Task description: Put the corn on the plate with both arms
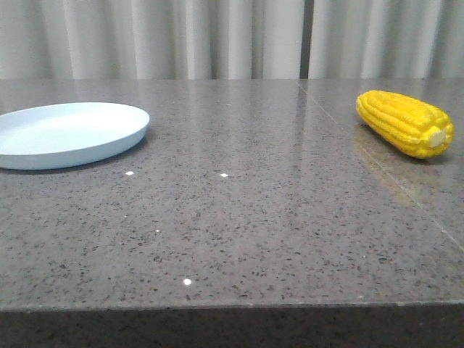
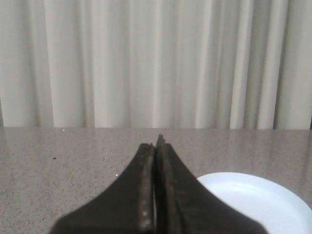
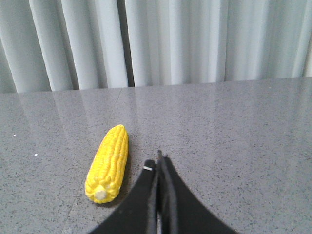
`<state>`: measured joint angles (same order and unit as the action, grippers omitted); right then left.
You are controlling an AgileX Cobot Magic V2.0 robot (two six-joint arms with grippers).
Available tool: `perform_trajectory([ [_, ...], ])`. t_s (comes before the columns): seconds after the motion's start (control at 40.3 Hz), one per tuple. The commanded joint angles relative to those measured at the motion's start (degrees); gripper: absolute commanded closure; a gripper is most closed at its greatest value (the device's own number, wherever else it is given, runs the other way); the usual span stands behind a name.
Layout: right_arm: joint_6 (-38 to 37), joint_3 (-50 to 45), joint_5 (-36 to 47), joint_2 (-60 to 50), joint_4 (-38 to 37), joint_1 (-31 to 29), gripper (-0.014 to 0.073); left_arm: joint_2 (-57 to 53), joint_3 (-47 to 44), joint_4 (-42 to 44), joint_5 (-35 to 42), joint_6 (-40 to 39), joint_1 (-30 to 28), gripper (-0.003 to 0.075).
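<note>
The yellow corn (image 1: 404, 122) lies on the grey stone table at the far right, its pale stub end toward the front. The pale blue plate (image 1: 67, 133) sits at the far left and holds nothing. Neither gripper shows in the front view. In the right wrist view my right gripper (image 3: 159, 158) is shut on nothing, with the corn (image 3: 108, 163) lying on the table well away from its tips. In the left wrist view my left gripper (image 2: 157, 144) is shut on nothing, and the plate (image 2: 258, 202) lies well away from it.
The speckled grey table (image 1: 239, 225) has a front edge near the bottom of the front view and a seam line running past the corn. Pale pleated curtains (image 1: 232, 36) hang behind the table's far edge.
</note>
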<state>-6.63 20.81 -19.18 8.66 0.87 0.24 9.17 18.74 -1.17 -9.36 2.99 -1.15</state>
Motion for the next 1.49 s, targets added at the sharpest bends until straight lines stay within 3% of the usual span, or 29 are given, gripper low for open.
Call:
perform_trajectory([
  [0.0,0.3,6.6,2.2,7.6,-0.3,-0.2,0.0659,6.9,6.3,0.4,-0.2,0.1,0.0,0.0741],
  [0.273,0.3,12.1,3.2,20.5,-0.4,-0.2,0.0659,15.2,10.6,0.4,0.1,0.1,0.0,0.0739],
  [0.347,0.3,12.1,3.1,20.6,-0.4,-0.2,0.0618,15.2,10.6,0.4,0.1,0.1,0.0,0.0716],
  [0.447,0.3,12.1,3.6,20.5,-0.4,-0.2,0.0442,15.2,10.6,0.4,0.2,0.1,0.0,0.0575],
  [0.571,0.3,12.1,3.4,20.5,-0.4,-0.2,0.0135,15.2,10.6,0.4,0.2,0.1,0.0,0.0255],
  [0.62,0.3,12.1,3.4,20.5,-0.4,-0.2,0.0027,15.2,10.5,0.4,0.2,0.1,0.0,0.0151],
  [0.67,0.3,12.1,3.4,20.5,-0.4,-0.2,-0.0043,15.3,10.5,0.4,0.3,0.1,0.0,0.0097],
  [0.943,0.3,12.1,3.3,20.5,-0.4,-0.2,-0.0069,18.1,10.9,-1.2,0.6,0.1,0.1,0.0103],
  [1.092,0.3,12.1,3.3,20.5,-0.4,-0.2,-0.0069,26.6,15.4,-1.3,-3.3,0.1,2.4,0.0104],
  [1.315,0.3,12.1,3.3,20.5,-0.4,-0.2,-0.0069,46.8,29.4,-2.5,-20.0,0.1,7.6,0.0104],
  [1.464,0.3,12.1,3.1,20.5,-0.4,-0.2,-0.0069,59.1,38.4,-2.5,-29.7,-0.1,7.8,0.0104],
])
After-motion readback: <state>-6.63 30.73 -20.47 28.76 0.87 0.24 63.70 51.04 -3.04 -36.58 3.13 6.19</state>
